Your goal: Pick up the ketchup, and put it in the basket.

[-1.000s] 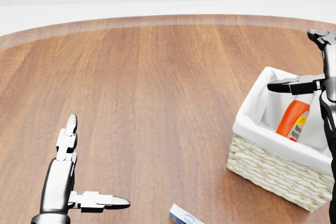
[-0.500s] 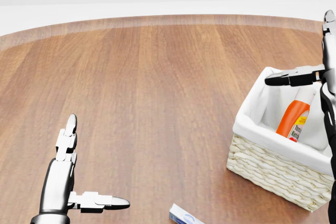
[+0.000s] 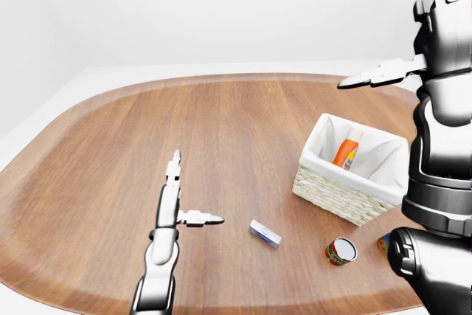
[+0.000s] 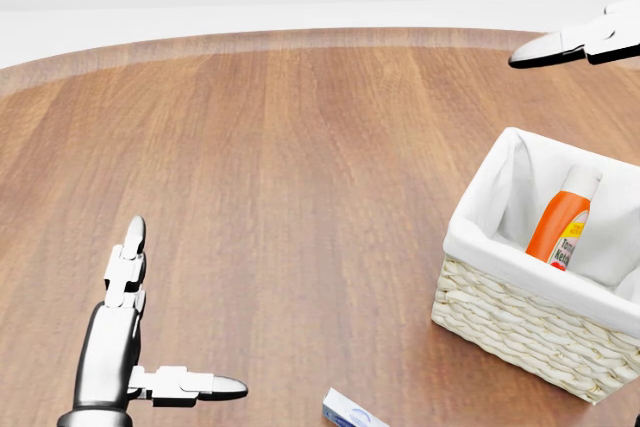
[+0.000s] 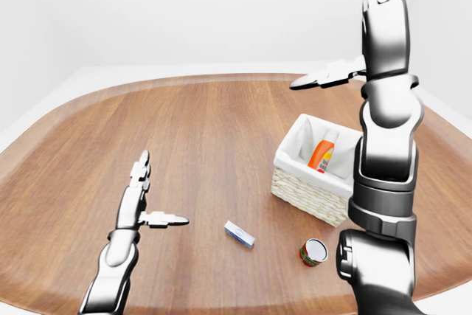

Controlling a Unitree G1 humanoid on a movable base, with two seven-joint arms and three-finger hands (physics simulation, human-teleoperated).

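The ketchup bottle is seen leaning inside the wicker basket, apparently free of any grip. The right robot hand is spread open, empty, above it; withdrawal is best made straight up, clear of the liner. The left robot hand is open over the counter.

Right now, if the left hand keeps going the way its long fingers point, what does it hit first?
Probably nothing. The left hand is open, long fingers pointing toward the view's top over bare table. The basket with the ketchup lies well right, the small box lower right. Depth is uncertain.
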